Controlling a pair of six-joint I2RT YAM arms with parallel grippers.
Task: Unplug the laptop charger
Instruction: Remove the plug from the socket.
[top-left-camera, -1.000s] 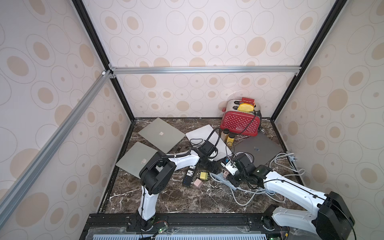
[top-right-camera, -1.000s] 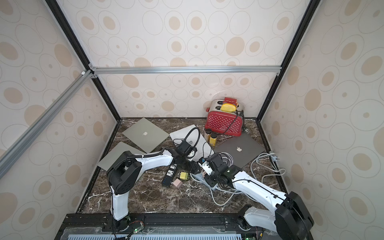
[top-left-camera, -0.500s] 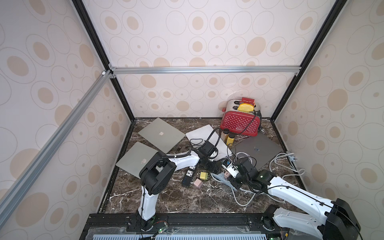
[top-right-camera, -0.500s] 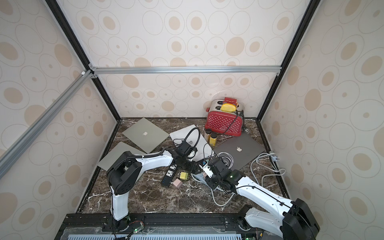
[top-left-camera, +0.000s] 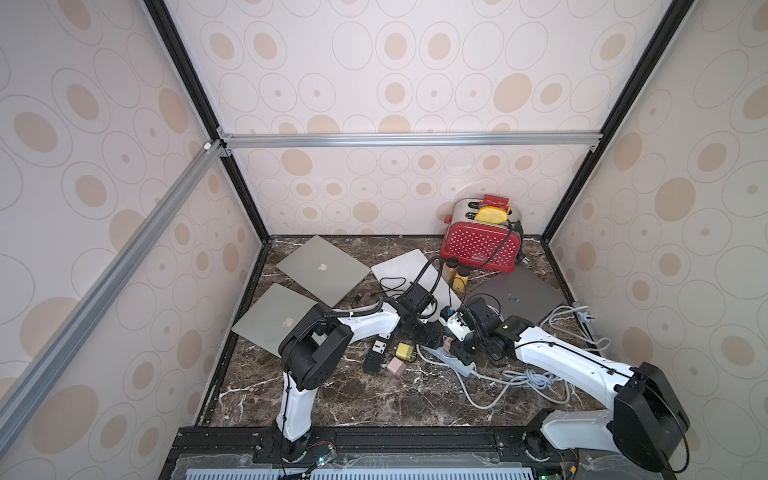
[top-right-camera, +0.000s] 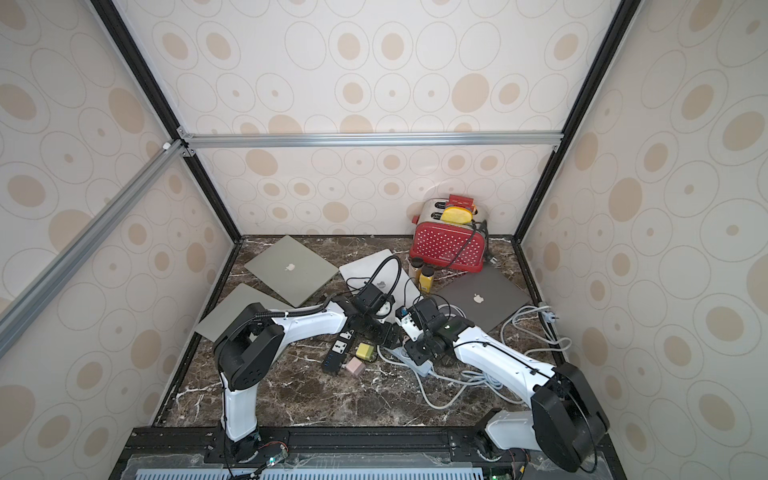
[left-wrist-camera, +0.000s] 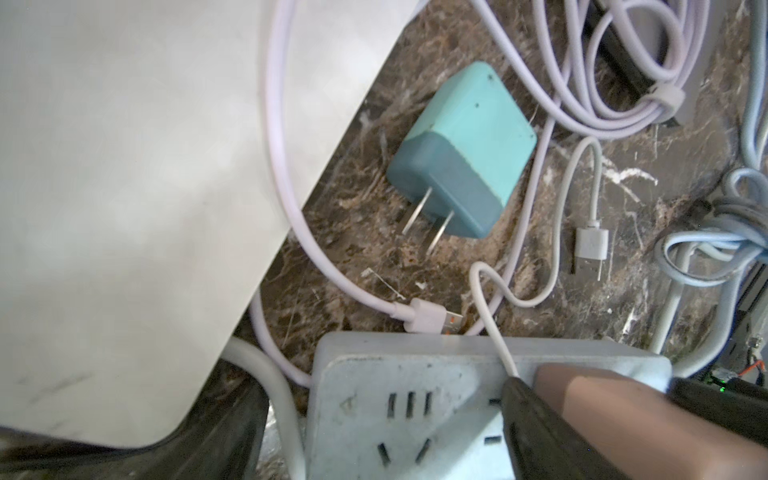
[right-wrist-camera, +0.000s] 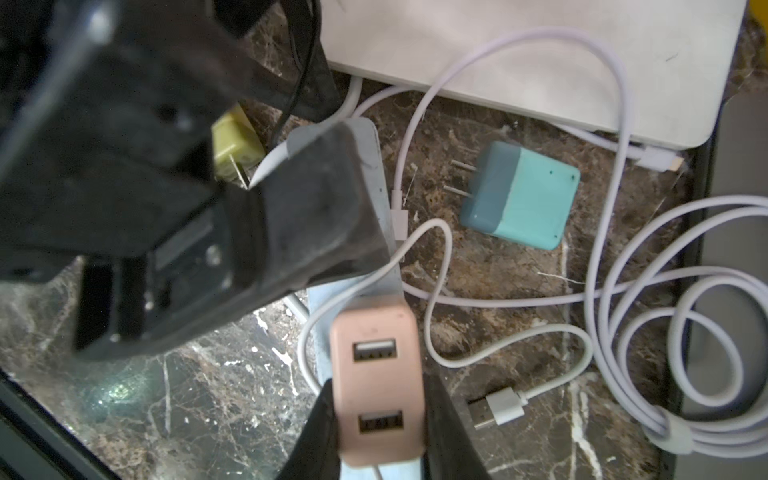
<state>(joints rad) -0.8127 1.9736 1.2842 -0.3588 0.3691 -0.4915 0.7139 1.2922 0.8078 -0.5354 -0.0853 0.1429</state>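
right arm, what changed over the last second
The right arm dipped its elbow toward the front rail, then swung back up; the right gripper stayed shut on the pink charger at the power strip. The left gripper stayed on the strip. Nothing else visibly moved.

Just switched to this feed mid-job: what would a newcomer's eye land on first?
Probably the red polka-dot toaster in the back right corner, the brightest thing on the dark marble table. Next, mid-table, the right claw shut on the pink two-port USB charger block standing on the white power strip. A teal square charger lies loose beside that strip, prongs bare, among loops of pale cable.
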